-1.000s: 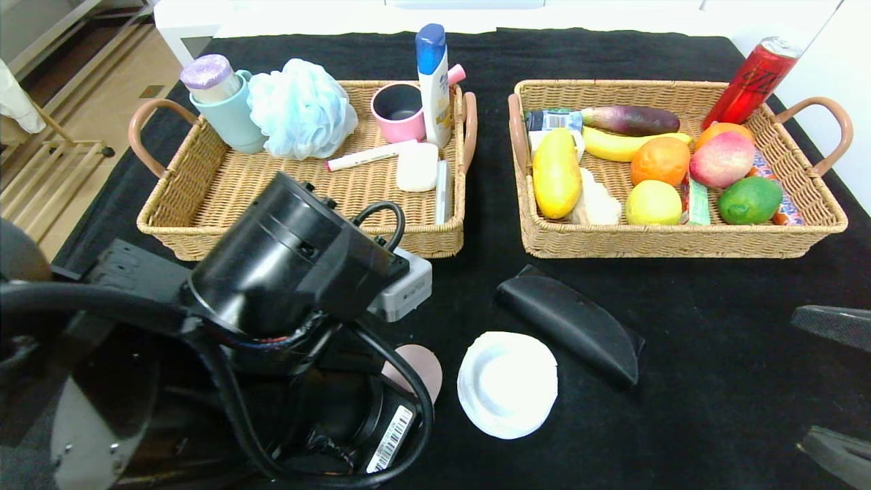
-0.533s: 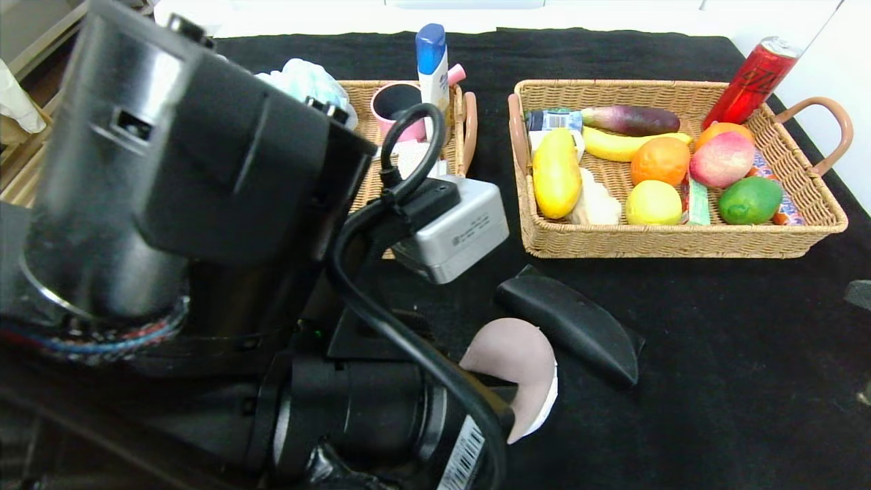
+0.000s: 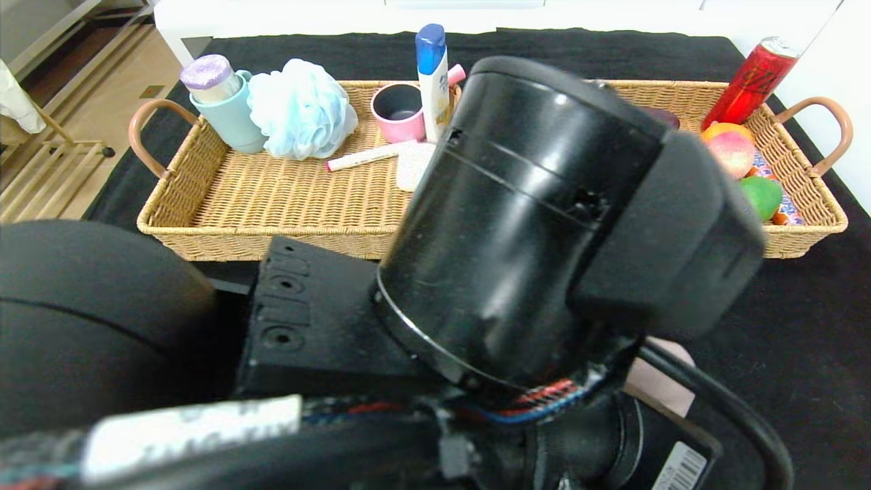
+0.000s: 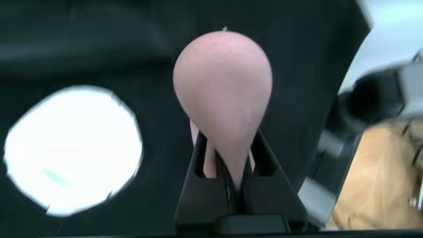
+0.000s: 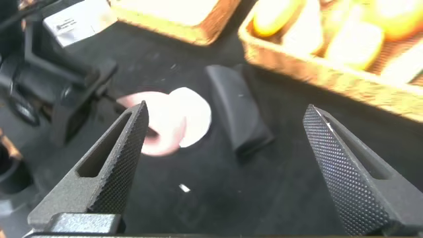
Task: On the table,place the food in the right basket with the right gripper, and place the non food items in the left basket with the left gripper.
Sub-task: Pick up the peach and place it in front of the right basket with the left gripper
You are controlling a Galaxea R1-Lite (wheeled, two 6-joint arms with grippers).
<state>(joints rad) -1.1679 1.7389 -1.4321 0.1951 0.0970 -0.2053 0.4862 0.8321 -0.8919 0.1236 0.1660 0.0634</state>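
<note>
My left gripper is shut on a pale pinkish round soft pad, held above the black table. In the head view the left arm fills the middle and only an edge of the pad shows. A white round tub lies on the cloth beside the pad. The black half-moon pouch lies between the tub and the right basket. My right gripper hangs open and empty over the near cloth, apart from them. The left basket stands at the back left.
The left basket holds a blue cup, a bath puff, a pink mug, a bottle and a pen. A peach and a lime show in the right basket; a red can leans in its back right corner.
My left arm has swung up and to the right with the pad, now hiding the tub, the pouch and much of the right basket in the head view.
</note>
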